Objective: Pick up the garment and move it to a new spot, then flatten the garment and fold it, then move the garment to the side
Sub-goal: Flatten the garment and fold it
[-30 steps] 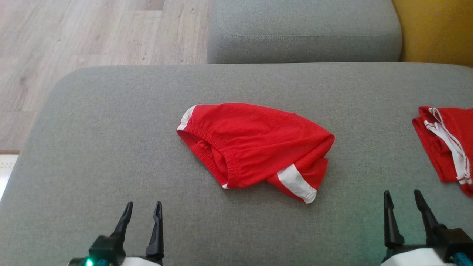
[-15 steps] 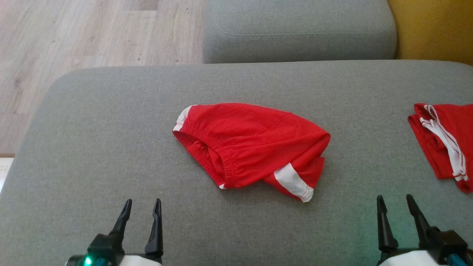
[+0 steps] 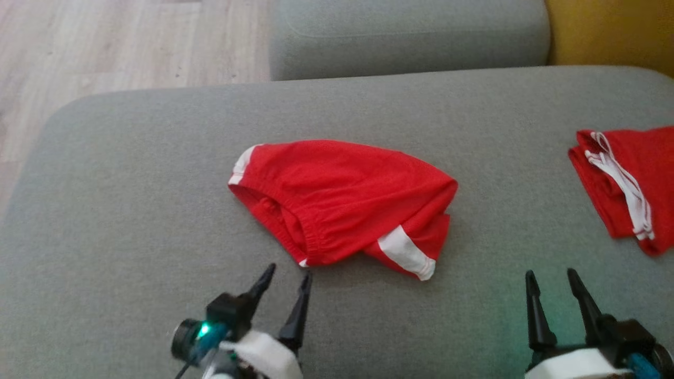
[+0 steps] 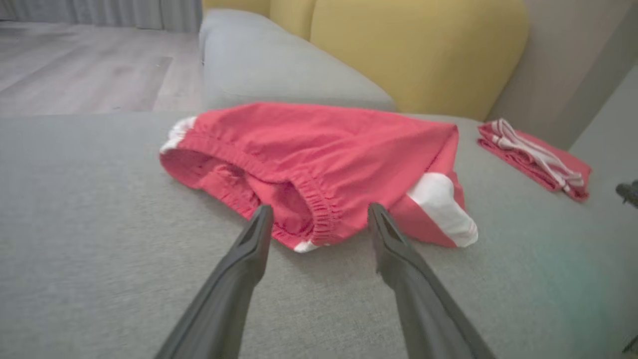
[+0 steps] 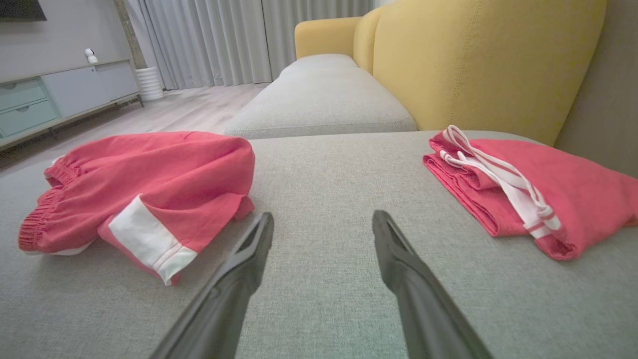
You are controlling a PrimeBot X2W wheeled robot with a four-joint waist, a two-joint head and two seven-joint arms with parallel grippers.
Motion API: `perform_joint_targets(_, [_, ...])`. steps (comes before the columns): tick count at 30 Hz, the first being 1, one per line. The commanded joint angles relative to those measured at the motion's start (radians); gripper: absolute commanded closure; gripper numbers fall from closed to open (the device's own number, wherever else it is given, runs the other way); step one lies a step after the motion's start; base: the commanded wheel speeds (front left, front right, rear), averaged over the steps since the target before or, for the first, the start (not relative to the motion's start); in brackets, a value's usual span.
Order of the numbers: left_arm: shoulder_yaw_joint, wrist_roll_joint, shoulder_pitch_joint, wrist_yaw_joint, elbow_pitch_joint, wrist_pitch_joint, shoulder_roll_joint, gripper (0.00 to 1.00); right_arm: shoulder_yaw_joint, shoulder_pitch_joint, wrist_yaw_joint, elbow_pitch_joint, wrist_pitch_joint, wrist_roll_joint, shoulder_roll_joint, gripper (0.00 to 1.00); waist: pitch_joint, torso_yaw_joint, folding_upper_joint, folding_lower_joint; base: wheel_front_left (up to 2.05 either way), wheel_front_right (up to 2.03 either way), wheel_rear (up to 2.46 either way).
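The garment (image 3: 342, 200), a pair of red shorts with white side stripes and an elastic waistband, lies crumpled in the middle of the grey cushion (image 3: 131, 210). My left gripper (image 3: 288, 272) is open just short of the waistband's near edge. In the left wrist view the garment (image 4: 319, 149) lies straight ahead and the left gripper (image 4: 320, 209) frames the waistband without touching it. My right gripper (image 3: 549, 273) hovers open over bare cushion at the lower right. In the right wrist view the garment (image 5: 149, 184) is to the left of the right gripper (image 5: 324, 217).
A second red garment (image 3: 626, 179), folded with white drawstrings on top, lies at the cushion's right edge; it is seen too as the folded red piece (image 5: 538, 184). Behind are another grey cushion (image 3: 405, 37), a yellow backrest (image 3: 605, 31) and wooden floor (image 3: 105, 42) to the left.
My left gripper has swung right and forward, up to the shorts' waistband. The head camera has shifted a little. The right gripper and both garments have stayed put.
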Motion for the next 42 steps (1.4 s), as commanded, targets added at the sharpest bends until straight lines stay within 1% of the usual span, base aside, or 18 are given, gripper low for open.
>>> perform_joint_targets(1, [0.001,-0.028,-0.090,0.011,0.022,0.021,-0.006,0.00,0.036,-0.063,0.007,-0.039,-0.006,-0.005,-0.009,0.00,0.021,-0.026,0.0000,0.0000,0.00,0.00,0.00])
perform_joint_targets(2, [0.001,-0.028,-0.090,0.011,0.022,0.021,-0.006,0.00,0.036,-0.063,0.007,-0.039,-0.006,-0.005,-0.009,0.00,0.021,-0.026,0.0000,0.0000,0.00,0.00,0.00])
perform_joint_targets(7, [-0.052,-0.073,-0.209,0.062,0.186,0.062,-0.006,0.00,0.050,-0.081,0.007,-0.045,-0.006,0.000,-0.009,0.00,0.050,-0.072,0.0000,0.0000,0.00,0.00,0.00])
perform_joint_targets(10, [-0.074,-0.081,-0.260,0.071,0.269,0.060,-0.006,0.00,0.049,-0.083,0.007,-0.045,-0.006,0.001,-0.009,0.00,0.062,-0.092,0.0000,0.0000,0.00,0.00,0.00])
perform_joint_targets(15, [-0.101,-0.110,-0.315,0.063,0.368,0.041,-0.006,0.00,0.047,-0.088,0.007,-0.042,-0.006,0.002,-0.009,0.00,0.069,-0.115,0.0000,0.0000,0.00,0.00,0.00])
perform_joint_targets(16, [-0.104,-0.121,-0.323,0.061,0.382,0.038,-0.006,0.17,0.047,-0.089,0.007,-0.042,-0.006,0.002,-0.009,0.00,0.069,-0.118,0.0000,0.0000,0.00,0.00,0.00])
perform_joint_targets(17, [-0.109,-0.132,-0.332,0.059,0.394,0.035,-0.006,0.60,0.045,-0.090,0.007,-0.042,-0.006,0.002,-0.009,0.00,0.069,-0.119,0.0000,0.0000,0.00,0.00,0.00])
perform_joint_targets(18, [-0.117,-0.144,-0.341,0.051,0.403,0.032,-0.006,1.00,0.045,-0.091,0.007,-0.041,-0.006,0.002,-0.009,0.00,0.069,-0.120,0.0000,0.0000,0.00,0.00,0.00])
perform_joint_targets(23, [-0.133,-0.214,-0.364,0.019,0.409,0.042,-0.006,1.00,0.040,-0.090,0.007,-0.040,-0.006,0.000,-0.009,0.00,0.061,-0.119,0.0000,0.0000,0.00,0.00,0.00])
perform_joint_targets(25, [-0.125,-0.261,-0.354,0.001,0.374,0.080,-0.006,1.00,0.032,-0.084,0.007,-0.040,-0.006,0.000,-0.009,0.00,0.055,-0.114,0.0000,0.0000,0.00,0.00,0.00])
perform_joint_targets(27, [-0.115,-0.306,-0.330,-0.023,0.317,0.146,0.004,1.00,0.025,-0.074,0.007,-0.040,-0.006,-0.003,-0.009,0.00,0.048,-0.106,0.0000,0.0000,0.00,0.00,0.00])
perform_joint_targets(30, [-0.098,-0.380,-0.274,-0.054,0.177,0.286,0.062,1.00,0.019,-0.057,0.007,-0.040,-0.006,-0.007,-0.009,0.00,0.039,-0.092,0.0000,0.0000,0.00,0.00,0.00])
perform_joint_targets(32, [-0.084,-0.419,-0.234,-0.056,0.056,0.392,0.129,1.00,0.018,-0.051,0.007,-0.040,-0.006,-0.008,-0.009,0.00,0.038,-0.085,0.0000,0.0000,0.00,0.00,0.00])
perform_joint_targets(35, [-0.031,-0.510,-0.177,-0.035,-0.130,0.544,0.218,1.00,0.020,-0.050,0.007,-0.039,-0.006,-0.005,-0.009,0.00,0.040,-0.078,0.0000,0.0000,0.00,0.00,0.00])
perform_joint_targets(37, [0.011,-0.529,-0.156,0.007,-0.213,0.619,0.288,1.00,0.027,-0.053,0.007,-0.037,-0.006,-0.003,-0.009,0.00,0.041,-0.076,0.0000,0.0000,0.00,0.00,0.00])
perform_joint_targets(38, [0.032,-0.534,-0.150,0.032,-0.239,0.647,0.315,1.00,0.030,-0.055,0.007,-0.036,-0.006,-0.002,-0.009,0.00,0.043,-0.076,0.0000,0.0000,0.00,0.00,0.00])
perform_joint_targets(39, [0.054,-0.548,-0.147,0.055,-0.253,0.670,0.331,1.00,0.032,-0.057,0.007,-0.035,-0.006,0.000,-0.009,0.00,0.046,-0.075,0.0000,0.0000,0.00,0.00,0.00])
perform_joint_targets(42, [0.086,-0.549,-0.160,0.108,-0.234,0.721,0.366,1.00,0.041,-0.067,0.007,-0.031,-0.006,0.003,-0.009,0.00,0.058,-0.077,0.0000,0.0000,0.00,0.00,0.00])
